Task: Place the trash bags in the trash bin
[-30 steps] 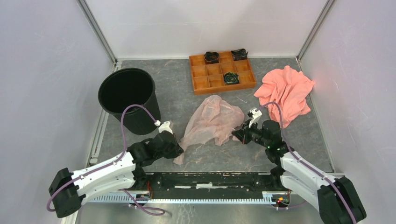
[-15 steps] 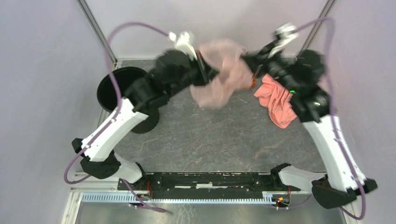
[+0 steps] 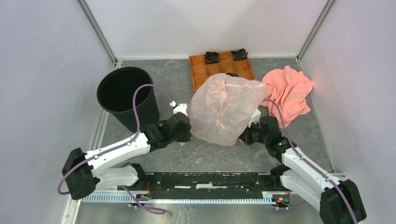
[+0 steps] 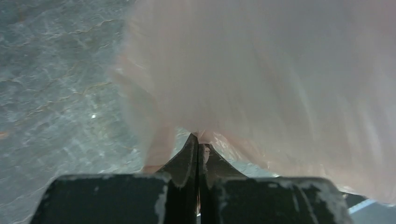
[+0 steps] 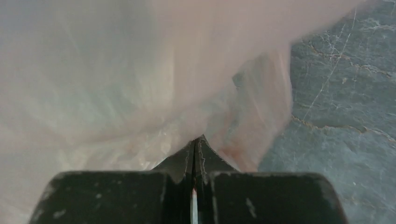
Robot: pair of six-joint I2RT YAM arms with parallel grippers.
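2 closed jaws pinching trash bag (image 3: 224, 109) edges, bag ballooned between them

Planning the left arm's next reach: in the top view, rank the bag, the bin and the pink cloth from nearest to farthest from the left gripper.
1. Bag: pinched in the left gripper, puffed up to its right.
2. Bin: to its left and a little farther back, apart from it.
3. Cloth: far right, beyond the bag.
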